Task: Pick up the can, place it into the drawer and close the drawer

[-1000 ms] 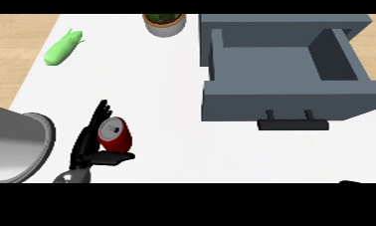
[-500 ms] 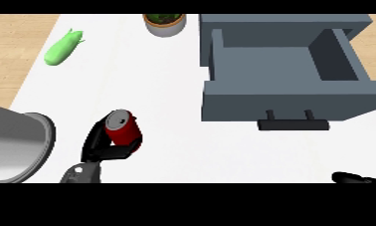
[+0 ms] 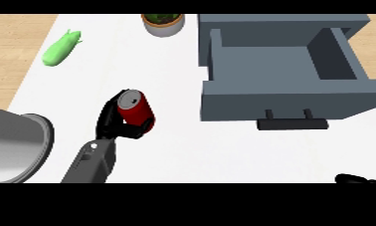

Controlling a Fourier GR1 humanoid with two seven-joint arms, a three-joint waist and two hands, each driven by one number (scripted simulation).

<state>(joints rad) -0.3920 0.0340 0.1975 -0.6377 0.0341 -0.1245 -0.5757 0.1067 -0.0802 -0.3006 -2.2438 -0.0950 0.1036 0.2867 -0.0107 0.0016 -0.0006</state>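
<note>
**tom:** so where's the can right now?

**jes:** I'm standing right next to it. The red can (image 3: 138,111) is in the robot's left hand (image 3: 110,121), with the black fingers and thumb curled round its lower half, so it's properly grasped. It's tipped a bit, silver top pointing up and off to the left. It's over the white counter (image 3: 220,155), left of the middle, and the grey forearm (image 3: 92,163) comes up to it from the near edge. Can't tell if the can's bottom is touching the counter, the hand hides that part.

**tom:** and the drawer?

**jes:** The grey drawer (image 3: 242,101) is pulled out, so you can look straight down into it. It's off to the right of the can and well apart from it. The dark handle (image 3: 292,123) sticks out of the front panel, on the robot's side.

**tom:** other hand doing anything?

**jes:** Only a black sliver of the right hand (image 3: 355,179) shows, way down in the near right corner. Honestly can't tell if it's open or closed.

**tom:** anything else on there?

**jes:** A potted plant (image 3: 163,22) at the far edge, just beside the drawer's back left corner. A green vegetable (image 3: 61,48) lies far left, near the counter's side edge. A big grey metal bowl (image 3: 26,143) sits at the left, just beside the forearm.
</note>
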